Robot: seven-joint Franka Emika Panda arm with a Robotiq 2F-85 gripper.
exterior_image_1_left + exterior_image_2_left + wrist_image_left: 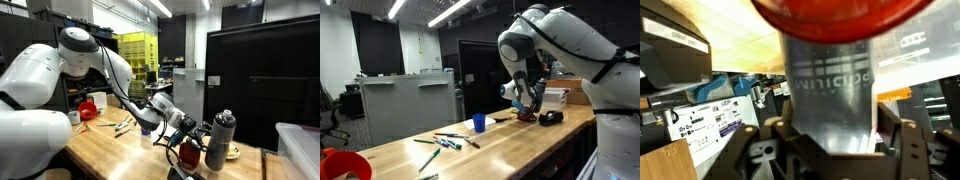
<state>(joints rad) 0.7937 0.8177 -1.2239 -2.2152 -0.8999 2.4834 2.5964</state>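
My gripper (203,133) is shut on a grey metal bottle (221,140) with a grey cap, which stands near the end of the wooden table (110,150). In the wrist view the bottle (830,90) fills the gap between both fingers (896,135), and its lettering reads upside down. A red object (830,12) crosses the top edge of that view. In both exterior views a red thing (188,154) lies on the table just below the gripper (525,100). The bottle is hidden behind the arm in an exterior view.
Pens and markers (445,142) lie scattered mid-table, with a blue cup (478,123) beyond them. A red bowl (88,108) sits at the far end. A clear plastic bin (300,150) stands beside the bottle, and a black object (551,117) lies near the gripper.
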